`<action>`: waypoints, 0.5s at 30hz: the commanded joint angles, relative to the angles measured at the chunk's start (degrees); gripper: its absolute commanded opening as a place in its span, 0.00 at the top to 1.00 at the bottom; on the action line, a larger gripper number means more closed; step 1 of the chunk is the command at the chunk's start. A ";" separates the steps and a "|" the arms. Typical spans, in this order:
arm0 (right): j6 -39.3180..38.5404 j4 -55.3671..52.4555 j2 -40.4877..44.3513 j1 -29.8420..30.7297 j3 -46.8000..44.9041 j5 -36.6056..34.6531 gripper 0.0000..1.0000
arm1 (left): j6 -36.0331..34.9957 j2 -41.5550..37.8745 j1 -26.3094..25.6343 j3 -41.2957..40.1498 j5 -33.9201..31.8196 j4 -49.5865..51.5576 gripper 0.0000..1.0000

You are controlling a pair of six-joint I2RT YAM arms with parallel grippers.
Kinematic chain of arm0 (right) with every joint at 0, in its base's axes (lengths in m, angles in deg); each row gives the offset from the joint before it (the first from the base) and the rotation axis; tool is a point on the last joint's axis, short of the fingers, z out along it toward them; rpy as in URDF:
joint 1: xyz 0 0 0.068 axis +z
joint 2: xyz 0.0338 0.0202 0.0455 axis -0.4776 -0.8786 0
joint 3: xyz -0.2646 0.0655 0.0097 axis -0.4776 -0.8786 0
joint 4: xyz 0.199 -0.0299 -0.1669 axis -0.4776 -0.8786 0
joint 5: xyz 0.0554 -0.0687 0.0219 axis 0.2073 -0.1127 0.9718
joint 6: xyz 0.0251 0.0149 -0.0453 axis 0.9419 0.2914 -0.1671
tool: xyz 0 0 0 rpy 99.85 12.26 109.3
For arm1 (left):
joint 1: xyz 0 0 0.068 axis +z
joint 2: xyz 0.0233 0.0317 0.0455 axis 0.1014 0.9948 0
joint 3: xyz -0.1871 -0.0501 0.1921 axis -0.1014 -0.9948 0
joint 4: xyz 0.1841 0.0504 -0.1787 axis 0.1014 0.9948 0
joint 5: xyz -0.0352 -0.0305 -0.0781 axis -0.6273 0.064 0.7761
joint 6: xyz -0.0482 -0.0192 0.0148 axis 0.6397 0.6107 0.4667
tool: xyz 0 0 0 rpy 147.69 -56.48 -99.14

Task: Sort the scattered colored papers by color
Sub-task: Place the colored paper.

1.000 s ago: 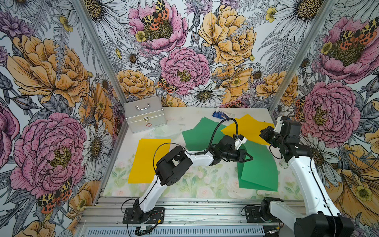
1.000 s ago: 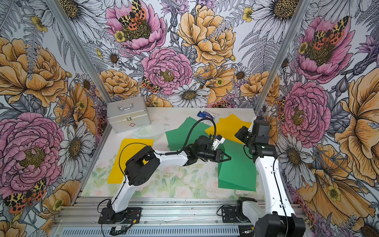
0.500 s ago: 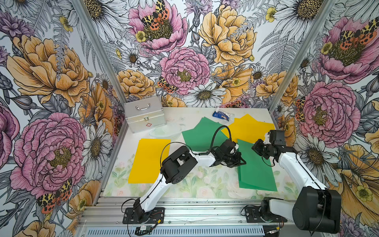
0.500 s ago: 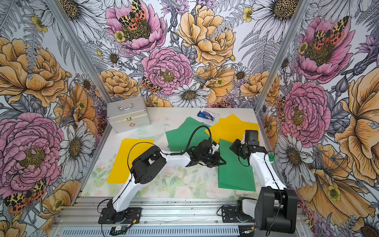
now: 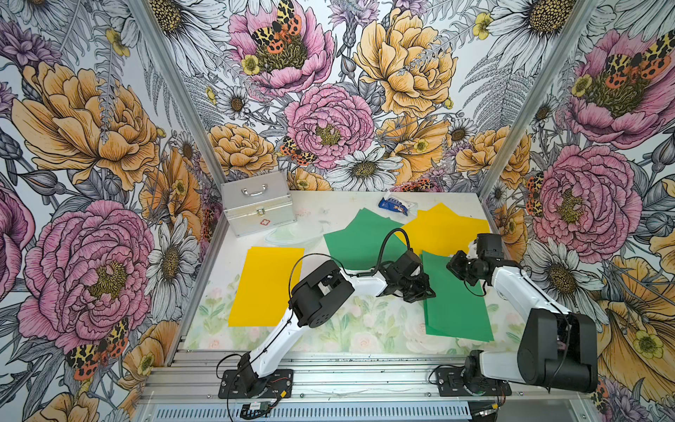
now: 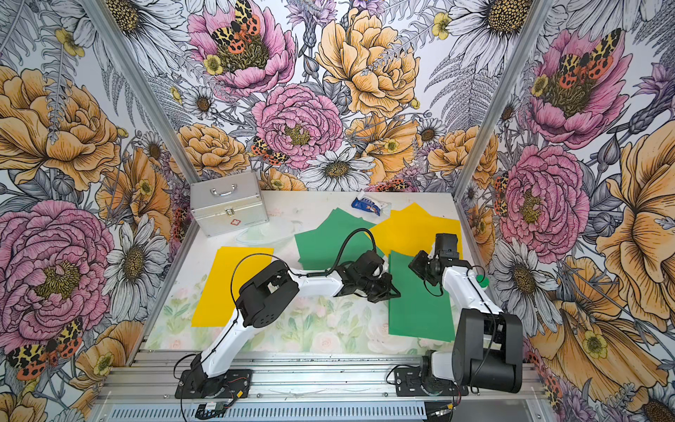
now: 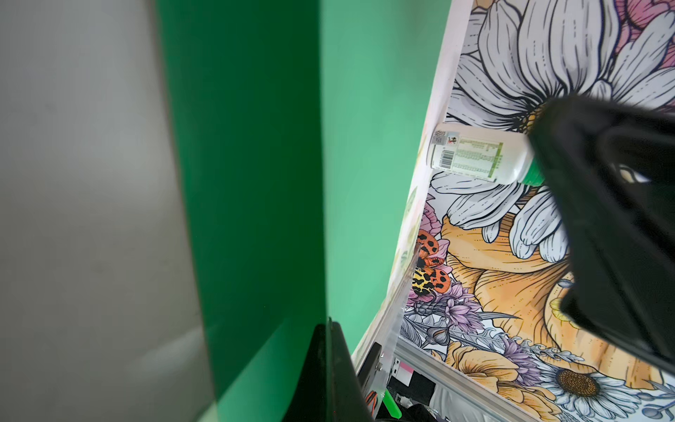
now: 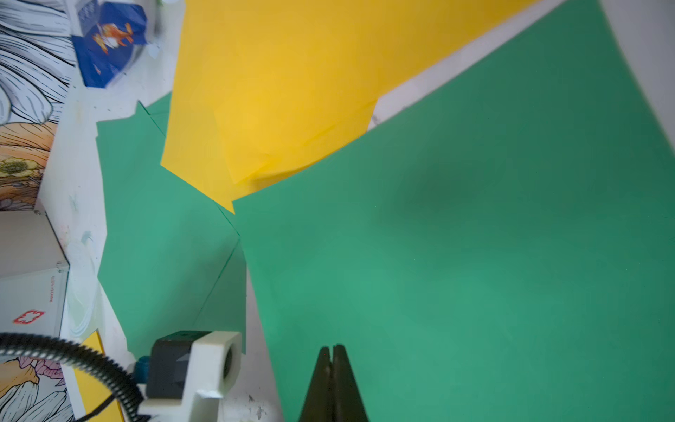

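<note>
Along the table, not up off it: that is probably how this green sheet (image 5: 456,307) should travel. Both claws would need to move at the same pace, so the thin paper neither buckles nor drags the yellow sheets (image 5: 443,230) whose near corner it meets. The left claw (image 5: 429,294), jaws pressed together, sits at the sheet's edge; whether paper is nipped between them cannot be told. The right claw (image 8: 332,352), tips also together with nothing seen between them, is over the sheet's far end. Beyond the left claw lies the other green sheet (image 5: 359,239), the likely pile.
</note>
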 commanded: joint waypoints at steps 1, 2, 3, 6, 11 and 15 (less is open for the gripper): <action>1.12 3.61 -1.37 -0.39 -2.41 -0.10 1.00 | 1.62 0.72 -0.60 1.47 -2.08 0.23 1.00; 1.15 3.96 -1.61 -0.39 -2.79 -0.42 1.00 | 1.89 0.53 -0.69 1.07 -2.46 0.26 1.00; 1.08 4.13 -1.81 -0.39 -3.11 -0.70 1.00 | 2.27 0.16 -0.69 0.52 -3.14 0.12 1.00; 0.69 4.45 -2.96 -0.39 -3.43 -1.51 1.00 | 2.95 0.51 -0.91 0.77 -3.35 0.17 1.00; 0.68 5.40 -5.16 -0.39 -3.43 -1.64 1.00 | 4.55 1.83 -1.74 2.06 -3.55 0.13 1.00; 0.79 5.81 -5.70 -0.39 -3.52 -2.34 1.00 | 4.35 2.13 -2.26 2.96 -3.22 0.09 1.00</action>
